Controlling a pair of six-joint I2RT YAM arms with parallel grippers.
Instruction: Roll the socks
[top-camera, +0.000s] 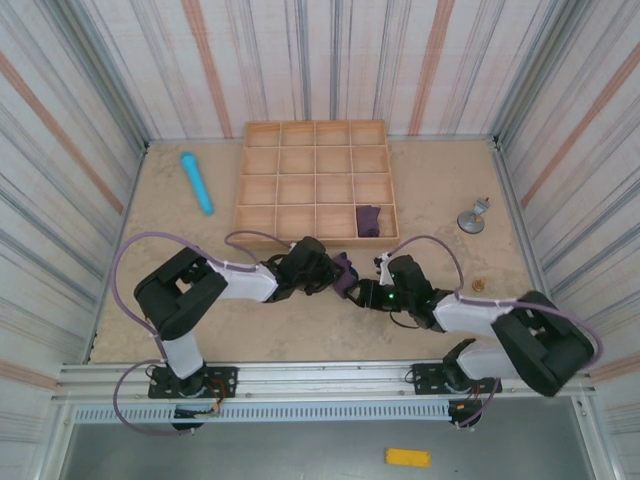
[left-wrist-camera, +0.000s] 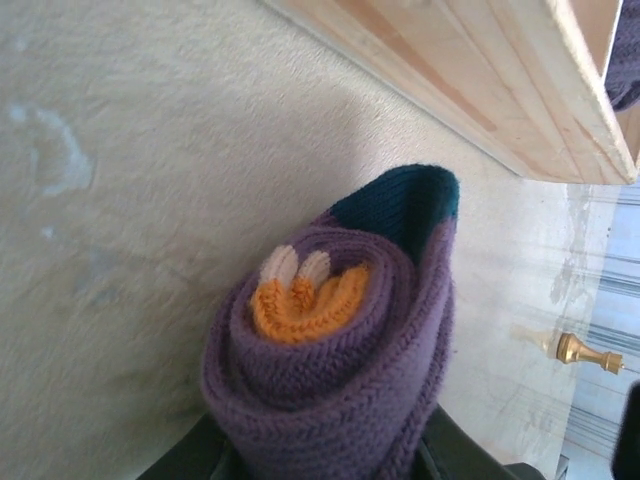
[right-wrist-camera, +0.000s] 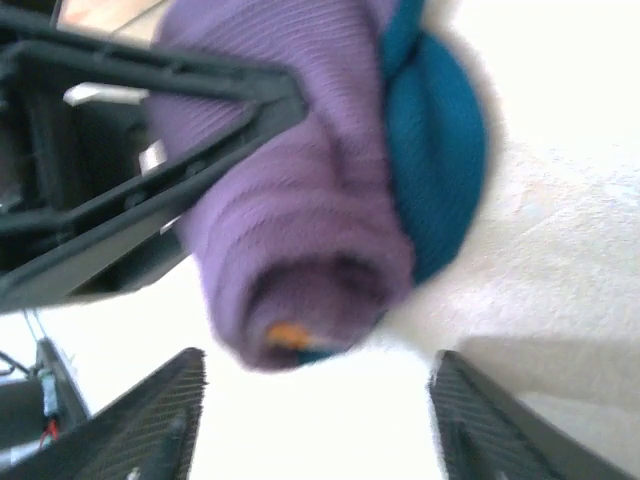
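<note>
One sock bundle (top-camera: 368, 220) in tray (top-camera: 262, 190) compartment; left gripper (top-camera: 332, 274) clamps rolled sock (left-wrist-camera: 330, 380); right gripper (right-wrist-camera: 318, 400) spread, empty.

I am not finding any text, label, brand mark, number or sign that I can read in any of these views. I am looking at a small yellow rectangular tag (top-camera: 408, 457) lying on the grey floor in front of the arm bases in the top view. It is showing as a plain patch, too small for me to tell whether anything is printed on it.
</note>
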